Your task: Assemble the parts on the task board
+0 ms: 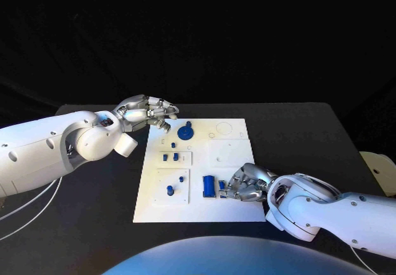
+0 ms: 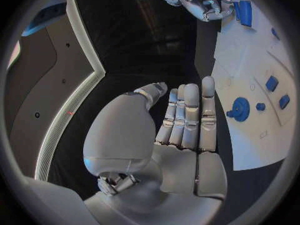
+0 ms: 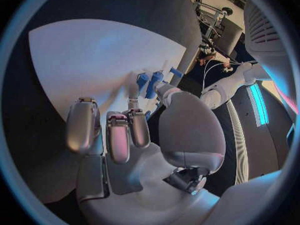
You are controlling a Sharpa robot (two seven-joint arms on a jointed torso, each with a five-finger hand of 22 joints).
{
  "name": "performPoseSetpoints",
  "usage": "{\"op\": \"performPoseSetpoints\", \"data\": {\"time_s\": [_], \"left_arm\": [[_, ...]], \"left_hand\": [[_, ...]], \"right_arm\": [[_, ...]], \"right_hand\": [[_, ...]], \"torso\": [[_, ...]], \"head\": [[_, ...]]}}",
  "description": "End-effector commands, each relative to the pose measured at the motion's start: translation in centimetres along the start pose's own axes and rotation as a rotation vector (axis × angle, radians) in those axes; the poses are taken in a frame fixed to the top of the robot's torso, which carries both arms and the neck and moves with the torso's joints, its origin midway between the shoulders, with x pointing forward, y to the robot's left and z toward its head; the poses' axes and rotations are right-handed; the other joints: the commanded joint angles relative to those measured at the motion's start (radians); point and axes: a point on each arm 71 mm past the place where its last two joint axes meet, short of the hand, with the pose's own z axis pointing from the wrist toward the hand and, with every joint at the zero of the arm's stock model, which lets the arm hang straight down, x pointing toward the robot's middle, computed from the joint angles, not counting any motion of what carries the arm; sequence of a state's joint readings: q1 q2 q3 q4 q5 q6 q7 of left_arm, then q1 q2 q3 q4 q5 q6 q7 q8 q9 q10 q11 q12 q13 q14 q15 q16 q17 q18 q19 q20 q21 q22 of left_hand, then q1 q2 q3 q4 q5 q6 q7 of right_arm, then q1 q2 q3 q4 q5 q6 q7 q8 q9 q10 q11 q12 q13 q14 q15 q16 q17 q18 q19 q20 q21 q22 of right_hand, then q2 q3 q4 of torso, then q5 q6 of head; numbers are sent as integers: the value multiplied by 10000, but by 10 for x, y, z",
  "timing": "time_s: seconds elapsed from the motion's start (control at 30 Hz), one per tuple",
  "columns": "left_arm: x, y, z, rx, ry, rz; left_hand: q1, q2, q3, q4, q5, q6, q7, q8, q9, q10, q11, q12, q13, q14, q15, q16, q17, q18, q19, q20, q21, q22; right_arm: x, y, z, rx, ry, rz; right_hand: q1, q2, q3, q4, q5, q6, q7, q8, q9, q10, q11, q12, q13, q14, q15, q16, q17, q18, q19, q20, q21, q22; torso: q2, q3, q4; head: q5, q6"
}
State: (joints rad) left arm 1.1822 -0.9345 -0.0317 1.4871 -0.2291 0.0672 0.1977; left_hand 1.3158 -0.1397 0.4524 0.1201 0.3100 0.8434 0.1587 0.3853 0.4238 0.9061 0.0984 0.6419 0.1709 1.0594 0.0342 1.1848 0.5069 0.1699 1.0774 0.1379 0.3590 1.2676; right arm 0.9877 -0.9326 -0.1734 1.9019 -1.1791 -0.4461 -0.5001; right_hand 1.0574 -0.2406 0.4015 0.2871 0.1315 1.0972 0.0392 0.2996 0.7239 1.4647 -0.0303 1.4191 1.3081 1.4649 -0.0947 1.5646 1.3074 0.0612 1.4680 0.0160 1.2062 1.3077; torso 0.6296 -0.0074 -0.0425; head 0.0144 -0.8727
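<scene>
R hand (image 1: 246,184) pinching small blue block (image 1: 222,184) at near-right of white task board (image 1: 231,154) – thin grip, could twist/slip on seating. L hand (image 1: 149,113) empty, fingers apart, hovering over far-left corner

We see hard overhead light in the head view: the board (image 1: 221,189) is bright white, nearly blown out, while the table (image 1: 305,126) and backdrop fall to near black. Short soft shadows sit beside the blue parts (image 1: 209,185). A bluish cast tints the white arms. Both wrist views are fisheye circles in dark frames; straight board edges bend strongly toward the rim. The left hand (image 2: 181,120) is sharp and evenly lit, with specular highlights on the fingers (image 3: 119,135) of the right hand. Rim detail is soft.
</scene>
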Motion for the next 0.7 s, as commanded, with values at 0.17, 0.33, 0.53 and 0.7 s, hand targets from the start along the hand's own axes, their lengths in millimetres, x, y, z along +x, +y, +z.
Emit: {"op": "performPoseSetpoints", "data": {"time_s": [0.17, 0.33, 0.53, 0.7], "left_arm": [[2, -1, 1, 54, 170, -23], [2, -1, 1, 52, 166, -22], [2, -1, 1, 53, 166, -22], [2, -1, 1, 51, 176, 8]], "left_hand": [[18, -16, 20, 45, 38, -72, 1, 22, 16, -76, 11, 77, -16, -91, -4, -49, 5, 93, 69, 9, -70, -12], [18, -16, 20, 45, 38, -72, 1, 22, 16, -76, 11, 77, -16, -91, -4, -49, 5, 93, 69, 9, -70, -12], [18, -16, 20, 45, 38, -72, 1, 22, 16, -76, 11, 77, -16, -91, -4, -49, 5, 93, 69, 9, -70, -12], [29, -13, 23, 43, 40, -73, 0, 29, 21, -77, 11, 80, -16, -93, -4, -48, 5, 94, 73, 10, -76, -11]], "right_arm": [[4, -2, 0, -137, 613, -161], [4, -2, 0, -139, 680, -208], [2, -4, 1, -78, 617, -211], [1, -6, 3, -66, 543, -205]], "right_hand": [[340, 85, -125, -22, -34, 26, -15, -64, -26, 266, -20, -7, 1460, 1059, 38, 62, 2634, 45, 213, 28, -34, 1750], [466, 100, -130, -33, -18, 25, -19, -69, -34, 272, -25, 5, 1470, 1059, 35, 62, 2634, 40, 220, 25, -7, 1757], [516, 127, -121, -24, 0, 32, -21, -69, -38, 273, -26, 6, 1471, 1059, 33, 62, 2634, 37, 224, 24, 11, 1762], [529, 150, -117, -12, 7, 45, -23, -64, -39, 291, -28, 40, 1497, 1059, 32, 62, 2634, 31, 232, 23, 43, 1769]], "torso": [[-2, -5, -1], [3, -3, 9], [0, -8, 7], [6, -2, 7]], "head": [[0, 1], [8, 1], [13, 1], [4, 1]]}}
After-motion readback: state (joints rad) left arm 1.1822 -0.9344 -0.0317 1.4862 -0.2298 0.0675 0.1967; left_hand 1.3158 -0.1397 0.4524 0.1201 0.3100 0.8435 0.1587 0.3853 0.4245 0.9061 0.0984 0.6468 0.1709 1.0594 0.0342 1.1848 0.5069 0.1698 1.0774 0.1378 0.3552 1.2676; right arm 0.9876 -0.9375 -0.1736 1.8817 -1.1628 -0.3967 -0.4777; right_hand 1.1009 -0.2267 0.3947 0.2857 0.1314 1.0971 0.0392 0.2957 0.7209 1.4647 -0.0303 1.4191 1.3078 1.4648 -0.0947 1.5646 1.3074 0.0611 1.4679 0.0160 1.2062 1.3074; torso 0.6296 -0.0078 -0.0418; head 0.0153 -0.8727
